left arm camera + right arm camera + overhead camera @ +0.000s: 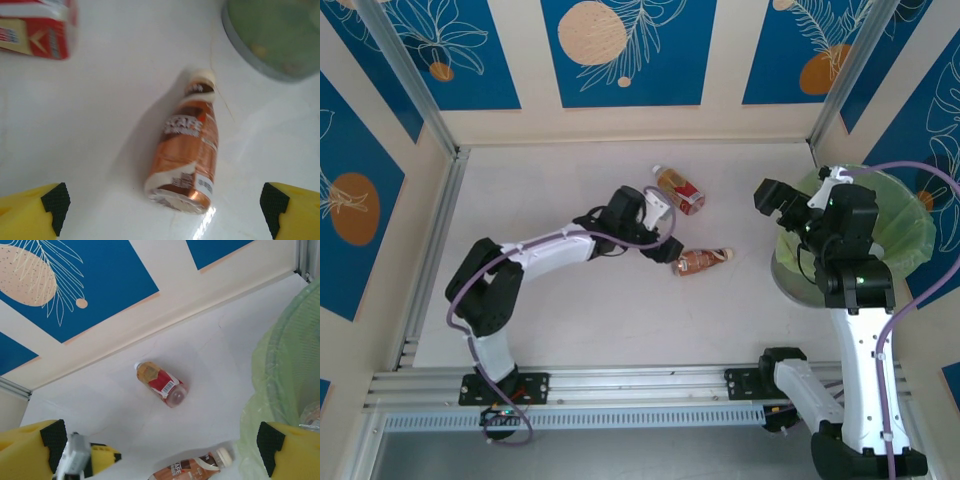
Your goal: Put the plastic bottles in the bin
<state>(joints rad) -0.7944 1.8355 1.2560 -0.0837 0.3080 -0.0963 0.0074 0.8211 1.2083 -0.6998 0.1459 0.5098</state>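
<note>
Both fingers of the left pincer (163,207) stand wide apart and empty, straddling the base end of the brown coffee bottle (187,150). The bottle lies on its side on the table (100,125), cap toward the bin (270,40). To take it well, I judge the pincer should reach a little further along the bottle and lower. The pads would then close across the labelled middle rather than the rounded base, where a smooth bottle could squirt free.

The right pincer (782,205) is likewise spread and empty, hanging at the bin's rim. A red-labelled bottle (680,190) lies well apart, nearer the back wall.

The left wrist view gives the bottle's line between the pads. The top view alone lays out the whole route from bottle to bin. The right wrist view looks across the table toward the back wall, with the green liner (280,365) at its right edge.
</note>
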